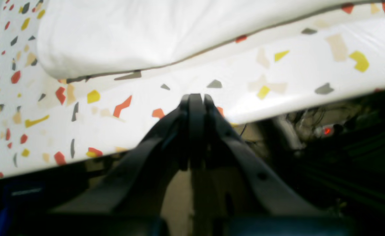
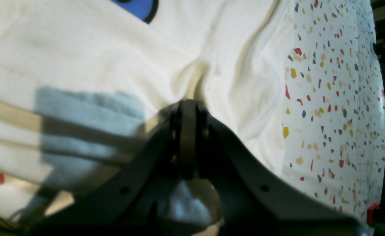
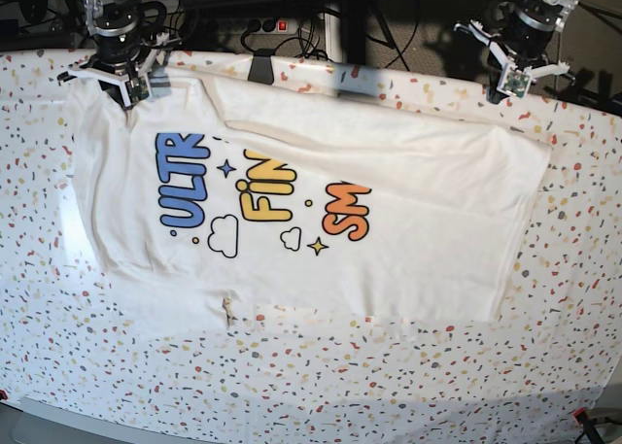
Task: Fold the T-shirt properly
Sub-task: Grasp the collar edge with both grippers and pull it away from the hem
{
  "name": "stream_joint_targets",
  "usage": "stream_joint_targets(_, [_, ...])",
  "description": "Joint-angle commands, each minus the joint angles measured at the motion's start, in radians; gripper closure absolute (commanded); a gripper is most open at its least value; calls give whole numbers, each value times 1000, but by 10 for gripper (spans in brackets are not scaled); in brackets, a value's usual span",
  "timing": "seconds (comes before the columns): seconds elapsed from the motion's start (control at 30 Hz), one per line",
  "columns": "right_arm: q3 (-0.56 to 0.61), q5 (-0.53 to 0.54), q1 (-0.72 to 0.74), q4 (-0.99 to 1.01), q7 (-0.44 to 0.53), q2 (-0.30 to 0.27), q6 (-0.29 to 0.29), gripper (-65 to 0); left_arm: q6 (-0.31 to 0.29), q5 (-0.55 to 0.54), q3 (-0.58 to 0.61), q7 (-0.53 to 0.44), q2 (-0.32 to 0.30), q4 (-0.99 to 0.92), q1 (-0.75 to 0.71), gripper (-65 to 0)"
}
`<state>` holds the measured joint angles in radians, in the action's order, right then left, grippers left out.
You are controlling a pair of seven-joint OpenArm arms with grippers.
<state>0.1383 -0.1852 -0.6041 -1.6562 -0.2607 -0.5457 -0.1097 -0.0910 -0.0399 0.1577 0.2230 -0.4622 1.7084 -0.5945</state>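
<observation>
The T-shirt (image 3: 408,211) lies print-up across the speckled tablecloth (image 3: 292,386), with blue, yellow and orange letters showing and its far edge folded over. My right gripper (image 3: 126,92) is at the shirt's far left corner. In the right wrist view it (image 2: 188,104) is shut, with the white fabric (image 2: 81,49) puckered at its tips. My left gripper (image 3: 507,86) is at the far right, off the shirt. In the left wrist view it (image 1: 195,97) is shut and empty above the tablecloth (image 1: 310,65) near the table's edge, with the shirt's edge (image 1: 113,32) just beyond.
One clamp sits on the table's far edge. Cables and a power strip with a red light (image 3: 282,24) lie behind the table. Bare tablecloth (image 2: 336,98) runs along the shirt's side and in front of it.
</observation>
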Motion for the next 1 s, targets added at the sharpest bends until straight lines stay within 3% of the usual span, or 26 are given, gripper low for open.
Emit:
stream_joint_targets(0.0, [-3, 5, -7, -7, -11, -11, -3, 0, 8, 17, 1, 31, -4, 33, -15, 0])
stream_joint_targets(0.17, [-3, 5, -6, -7, -11, -11, -3, 0, 24, 4, -62, -38, -4, 153, 40, 0])
stream_joint_targets(0.3, [-3, 5, -6, -7, -12, -11, -3, 0, 5, -87, -77, 5, -4, 130, 167, 0])
stream_joint_targets(0.4, [-3, 5, -6, -7, -12, -11, -3, 0, -32, -143, -77, 43, -4, 62, 265, 0])
stream_joint_targets(0.6, [-3, 5, -6, -7, -12, -11, -3, 0, -44, -181, -77, 126, -4, -165, 396, 0])
stream_joint_targets(0.73, [-3, 5, -6, -7, -12, -11, -3, 0, -44, -125, -77, 164, -4, -222, 375, 0])
stream_joint_targets(0.97, [-22, 5, -6, -7, -12, -11, -3, 0, -44, -54, -77, 88, -3, -172, 195, 0])
